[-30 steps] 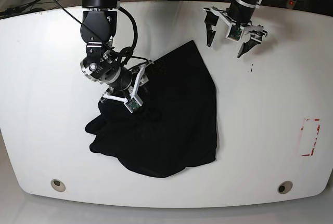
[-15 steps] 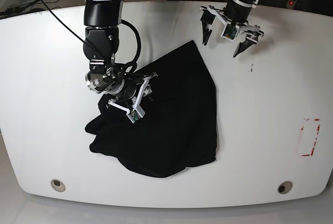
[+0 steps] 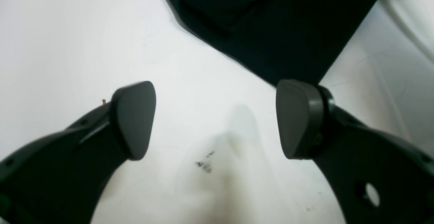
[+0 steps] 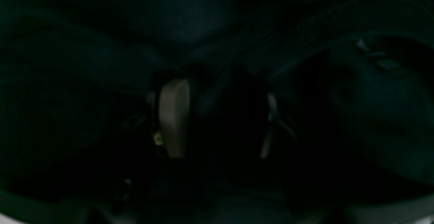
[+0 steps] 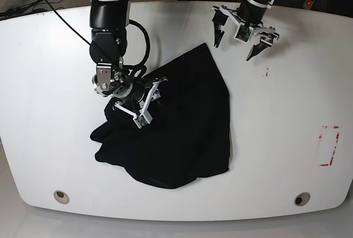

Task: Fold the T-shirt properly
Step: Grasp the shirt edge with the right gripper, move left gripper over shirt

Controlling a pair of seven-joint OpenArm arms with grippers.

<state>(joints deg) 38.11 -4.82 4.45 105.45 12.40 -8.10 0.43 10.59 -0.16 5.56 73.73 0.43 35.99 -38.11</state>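
The black T-shirt [image 5: 182,122] lies crumpled and partly doubled over in the middle of the white table [image 5: 44,83]. My right gripper [image 5: 144,105] is pressed down into the shirt's upper left part. In the right wrist view its fingers [image 4: 174,115] stand apart, so the right gripper [image 4: 222,118] is open, with dark cloth all around; whether cloth lies between them is too dark to tell. My left gripper [image 5: 233,50] hangs open over bare table near the far edge, up and right of the shirt's top corner. In the left wrist view the left gripper [image 3: 215,118] is empty, with the T-shirt [image 3: 271,23] just ahead.
A red-outlined rectangle [image 5: 329,146] is marked on the table at the right. Two round holes [image 5: 62,196] [image 5: 301,199] sit near the front edge. A small dark mark [image 5: 267,73] lies below the left gripper. Cables hang behind the far edge.
My right gripper has turned and sunk a little lower and to the right into the shirt. The left gripper has drifted slightly left. Neither gripper has opened or shut.
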